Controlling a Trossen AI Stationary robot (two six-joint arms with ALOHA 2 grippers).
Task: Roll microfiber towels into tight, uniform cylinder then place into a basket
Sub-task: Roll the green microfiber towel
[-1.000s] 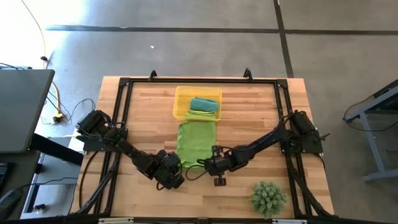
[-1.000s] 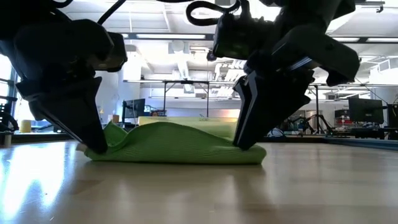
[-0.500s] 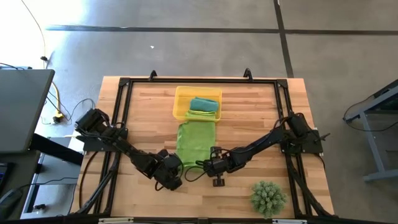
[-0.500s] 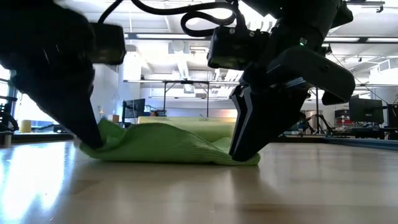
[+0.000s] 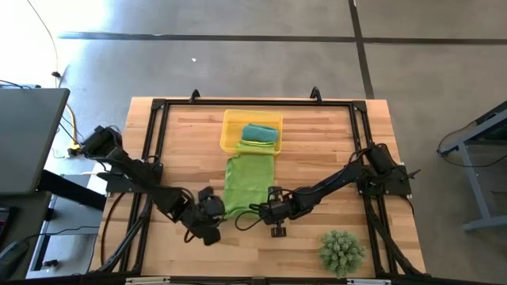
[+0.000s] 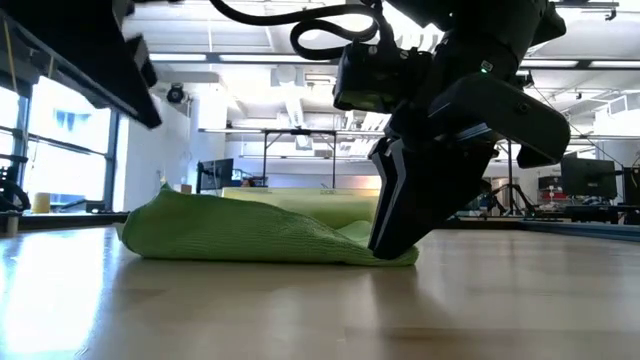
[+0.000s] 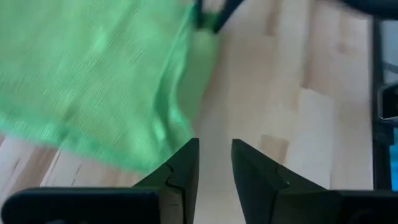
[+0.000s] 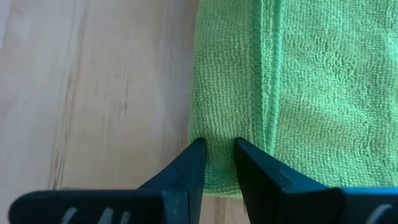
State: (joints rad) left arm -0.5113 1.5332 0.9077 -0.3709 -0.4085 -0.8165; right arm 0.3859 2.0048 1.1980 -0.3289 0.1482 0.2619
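**A:** How did the lime-green towel point(image 5: 249, 181) look?

**B:** It lay spread on the wooden table point(image 5: 333, 134), a long strip, its far edge just beside the yellow basket point(image 5: 230, 131). In the low view the towel point(image 6: 250, 232) was rumpled, humped up at one end and sloping down to a thin folded edge at the other. The right wrist view showed the looped weave and a stitched seam running along the cloth point(image 8: 292, 81).

**A:** And the other towels?

**B:** A teal one point(image 5: 260, 132) and a second lime-green one point(image 5: 255, 146) sat inside the basket, side by side.

**A:** Which arm was at the spread towel?

**B:** The right gripper point(image 5: 260, 208) was down at the towel's corner farthest from the basket. Its fingers point(image 8: 186, 168) were a narrow gap apart, with the cloth's edge between them but not yet gripped.

**A:** The left one?

**B:** The left gripper point(image 5: 212, 207) was just beside the towel's other corner on that same end, off the cloth. Its fingers point(image 7: 183, 165) stood a narrow gap apart with nothing between them, over bare wood.

**A:** Anything else near the towel?

**B:** A spiky green plant point(image 5: 342, 251) stood well apart from it, beyond the right gripper.
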